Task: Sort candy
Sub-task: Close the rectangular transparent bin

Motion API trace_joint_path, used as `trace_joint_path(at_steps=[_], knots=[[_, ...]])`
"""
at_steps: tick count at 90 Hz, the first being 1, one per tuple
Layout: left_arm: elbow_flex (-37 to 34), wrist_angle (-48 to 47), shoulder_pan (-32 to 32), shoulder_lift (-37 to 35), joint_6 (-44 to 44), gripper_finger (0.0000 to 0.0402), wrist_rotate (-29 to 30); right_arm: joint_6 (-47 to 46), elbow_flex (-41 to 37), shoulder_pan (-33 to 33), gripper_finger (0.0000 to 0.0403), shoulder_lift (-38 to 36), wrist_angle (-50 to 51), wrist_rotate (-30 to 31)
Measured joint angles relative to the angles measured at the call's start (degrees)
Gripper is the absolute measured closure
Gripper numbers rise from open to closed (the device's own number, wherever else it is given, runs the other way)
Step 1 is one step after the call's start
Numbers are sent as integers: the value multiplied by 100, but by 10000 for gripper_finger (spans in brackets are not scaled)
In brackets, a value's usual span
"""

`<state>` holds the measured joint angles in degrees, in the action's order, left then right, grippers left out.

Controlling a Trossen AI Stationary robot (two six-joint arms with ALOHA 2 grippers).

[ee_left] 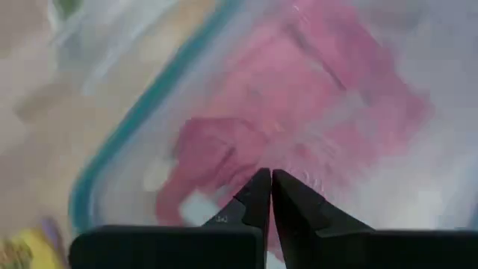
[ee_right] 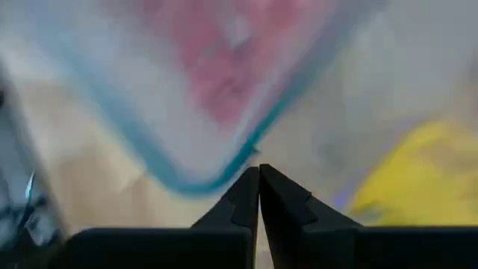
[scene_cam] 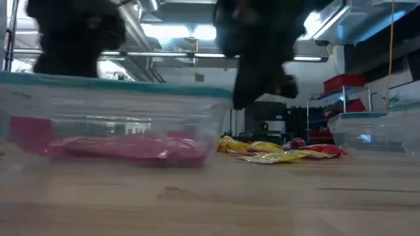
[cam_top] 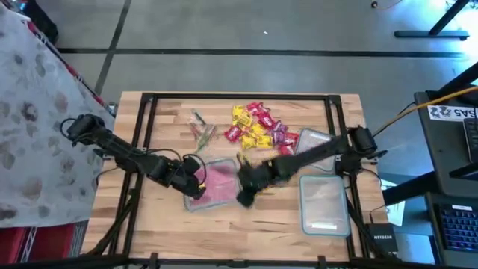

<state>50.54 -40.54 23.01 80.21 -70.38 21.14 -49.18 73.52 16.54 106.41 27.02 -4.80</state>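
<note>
Both hands at the pink tub, fingers together, nothing visibly held.

Landmark: pink tub (cam_top: 217,184), already holding pink candy. You have the left hand (cam_top: 196,181) over the tub's left side and the right hand (cam_top: 246,187) just off its right corner, both pinched together with no piece showing between the tips. Unsorted candy (cam_top: 258,125) lies heaped on the table (cam_top: 164,112) behind the tub, red, yellow and purple mixed. An empty tub (cam_top: 324,203) sits well to its right. My call: open wide before descending, take one piece from the heap's near edge, keep clear of the other arm.
</note>
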Motion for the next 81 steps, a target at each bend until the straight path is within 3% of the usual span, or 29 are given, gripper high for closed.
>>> trace_joint_path(at_steps=[20,34,44,81], knots=[[196,-130,-10,-303,183,402,72,-445,-2,635,403,-326,573,184],[243,734,-2,-276,469,402,99,-710,0,769,403,-724,511,820],[244,1139,-41,-23,630,402,81,-752,0,500,403,-791,454,1245],[287,1370,-99,1145,698,402,-371,-503,-11,-250,403,-138,274,954]])
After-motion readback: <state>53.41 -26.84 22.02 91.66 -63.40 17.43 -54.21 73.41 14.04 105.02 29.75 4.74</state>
